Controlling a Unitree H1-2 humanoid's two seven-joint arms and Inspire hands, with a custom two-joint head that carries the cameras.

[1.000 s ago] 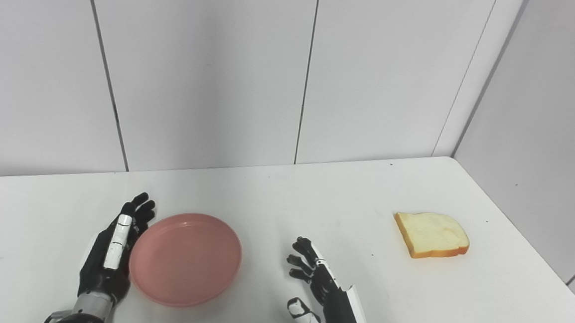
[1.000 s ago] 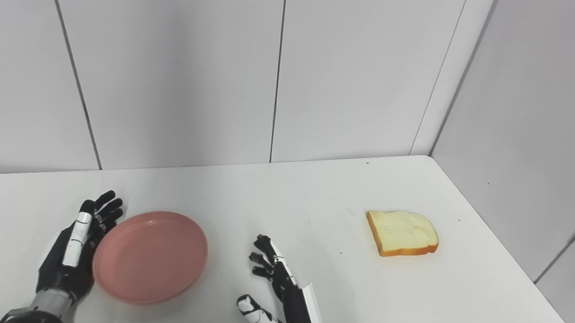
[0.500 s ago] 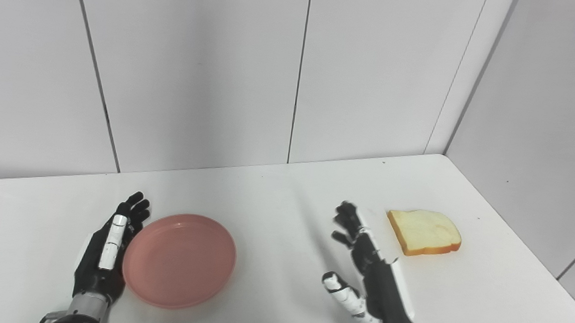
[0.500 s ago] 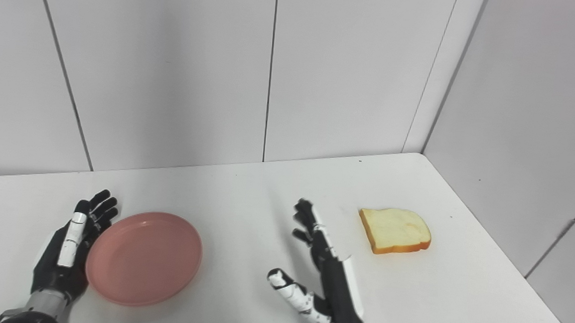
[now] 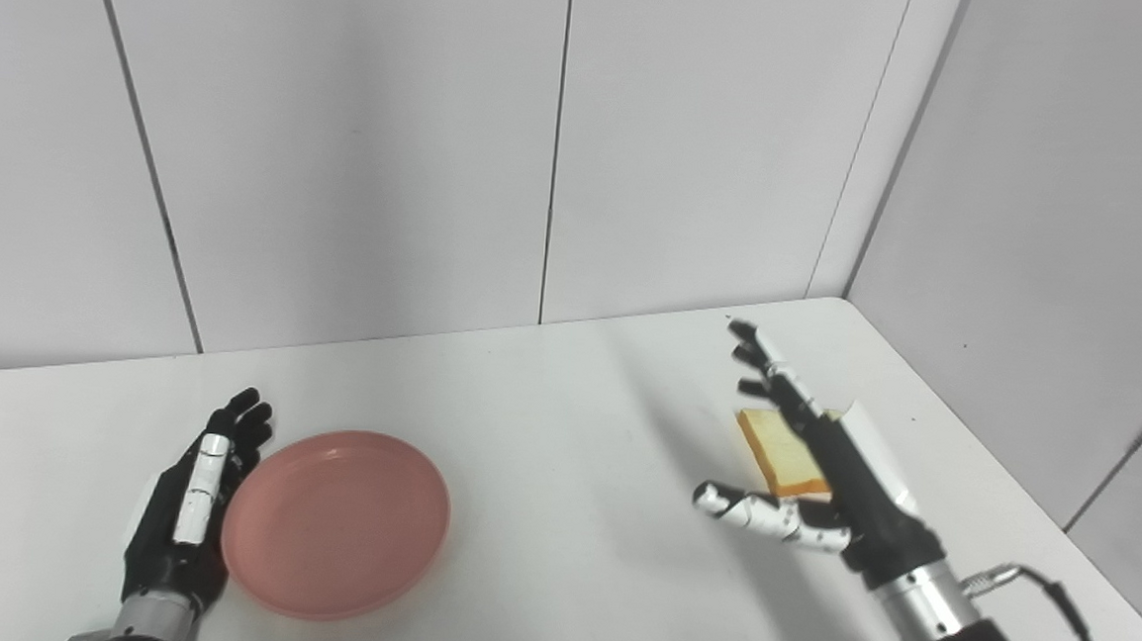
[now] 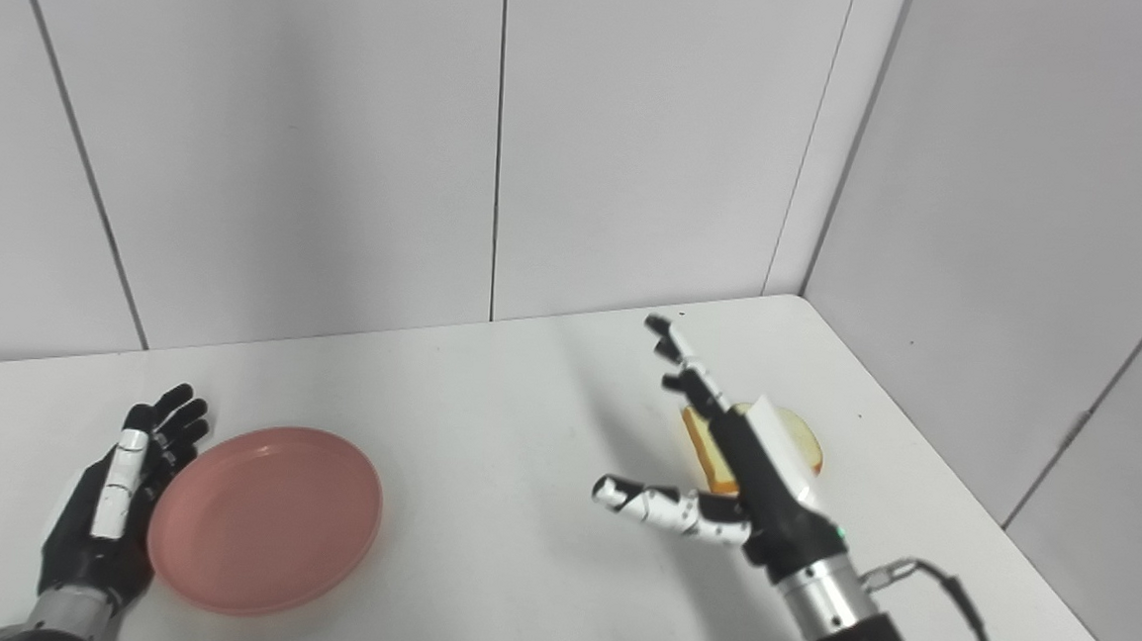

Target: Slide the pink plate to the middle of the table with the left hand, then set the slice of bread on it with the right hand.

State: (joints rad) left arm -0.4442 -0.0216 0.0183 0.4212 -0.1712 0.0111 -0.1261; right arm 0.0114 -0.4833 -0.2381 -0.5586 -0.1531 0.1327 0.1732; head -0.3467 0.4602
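Your left robot hand (image 5: 184, 515) rests on its edge on the white table (image 5: 564, 439) at the near left, fingers spread, released, its palm side against the left rim of the pink plate (image 5: 336, 522). Plate sits left of the table's middle, nothing on it. Your right robot hand (image 5: 819, 479) is raised at the right, fingers extended toward the far wall, thumb out to the left, grasping nothing. The slice of bread (image 6: 712, 448) lies flat on the table at the right, partly hidden behind that hand. Contact between hand and bread: cannot tell.
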